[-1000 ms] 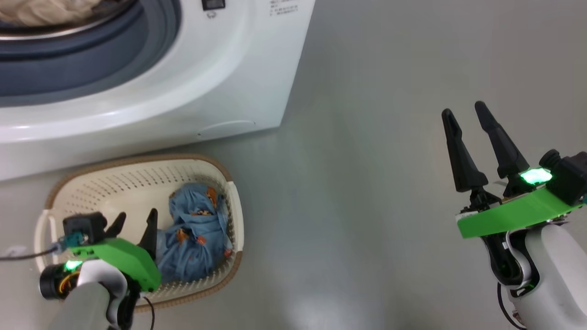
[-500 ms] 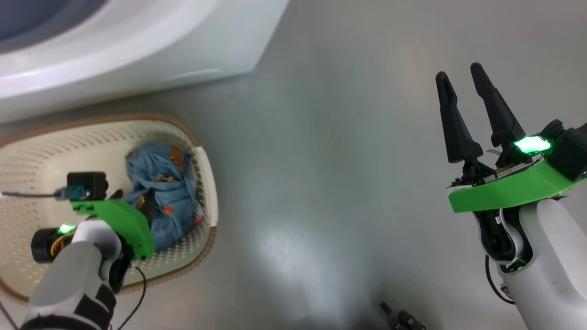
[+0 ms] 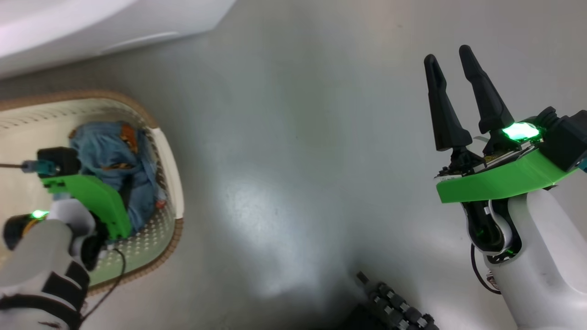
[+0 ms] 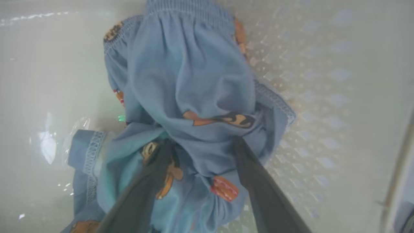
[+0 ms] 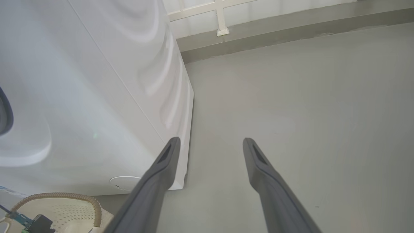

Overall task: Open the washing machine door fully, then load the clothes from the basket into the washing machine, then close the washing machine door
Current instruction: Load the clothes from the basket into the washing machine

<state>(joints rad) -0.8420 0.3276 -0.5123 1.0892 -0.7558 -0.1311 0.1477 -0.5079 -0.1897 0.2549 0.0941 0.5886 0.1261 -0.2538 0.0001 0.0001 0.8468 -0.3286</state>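
Note:
The cream basket (image 3: 176, 192) with a brown rim sits on the floor at the left, below the washing machine (image 3: 91, 23). Light blue clothes (image 3: 110, 156) with orange figures lie bunched inside it. My left arm reaches down into the basket, its green wrist mount (image 3: 91, 197) covering the fingers. In the left wrist view my left gripper (image 4: 203, 142) is open, both tips pressed into the blue clothes (image 4: 187, 81) with a fold of fabric between them. My right gripper (image 3: 448, 54) hangs open over bare floor at the right. The washing machine door is out of view.
Grey floor (image 3: 298, 137) spreads between the basket and my right arm. A dark ribbed part of my base (image 3: 394, 307) shows at the bottom edge. In the right wrist view my gripper (image 5: 211, 139) points past the washer's side (image 5: 97, 97) toward a wall skirting (image 5: 291, 32); the basket (image 5: 64, 207) is lower left.
The head camera has swung, sliding the washer and basket up and left in the picture. My left gripper has sunk deeper into the basket onto the clothes. Both grippers stay open.

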